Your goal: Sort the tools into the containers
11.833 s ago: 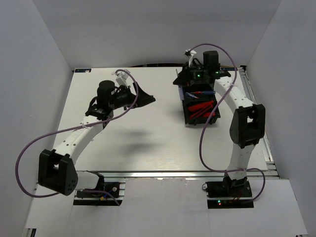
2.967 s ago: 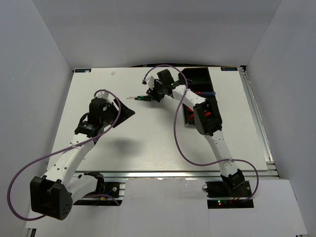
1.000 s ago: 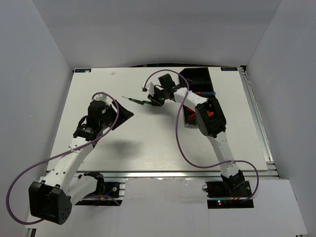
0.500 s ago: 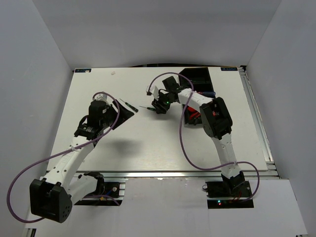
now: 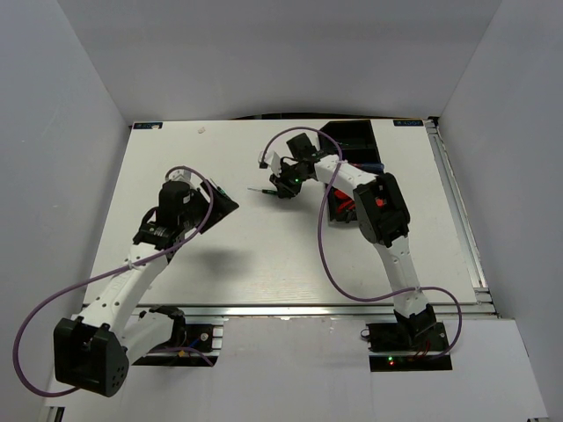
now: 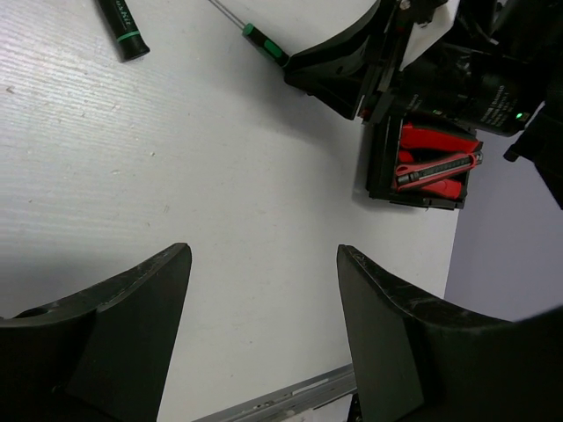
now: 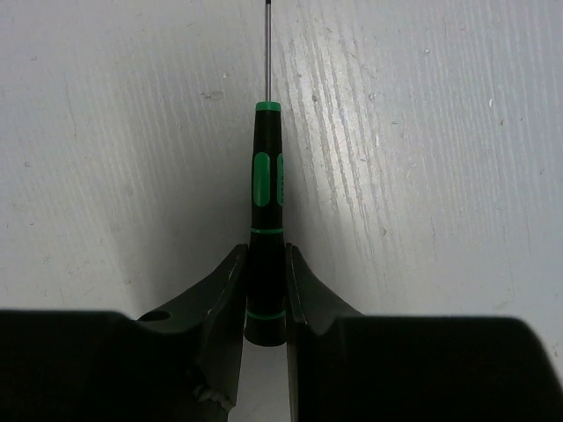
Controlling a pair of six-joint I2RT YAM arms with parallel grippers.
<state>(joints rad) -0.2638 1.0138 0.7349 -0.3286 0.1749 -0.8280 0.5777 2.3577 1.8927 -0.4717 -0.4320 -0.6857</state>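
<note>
1. Top external view: nearest of all, the left claw (image 5: 222, 202) is seen well to the left of the tray (image 5: 345, 132). Its jaws are spread wide apart and nothing is held. In the left wrist view only bare counter (image 6: 220, 193) is seen between the two fingers (image 6: 132, 334).
2. A second screwdriver (image 6: 123, 31), black with a green ring, lies loose on the counter just beyond the left claw, also well left of the tray. In the top view it is partly hidden by that claw.
3. Closer to the tray, but still on its left, the right claw (image 7: 264, 264) is clamped on the handle end of a thin black-and-green screwdriver (image 7: 266, 176). The handle is pinched between both fingers, and the steel shaft points away from the tray. Whether the tool is touching the counter or is lifted just off it cannot be told.
4. The tray is placed lengthwise, with three compartments in a row from near to far. In the nearest compartment the red-and-black knives (image 6: 435, 163) are piled together.
5. The middle compartment is largely covered by the right arm. What lies in the farthest compartment is too small to be made out.
</note>
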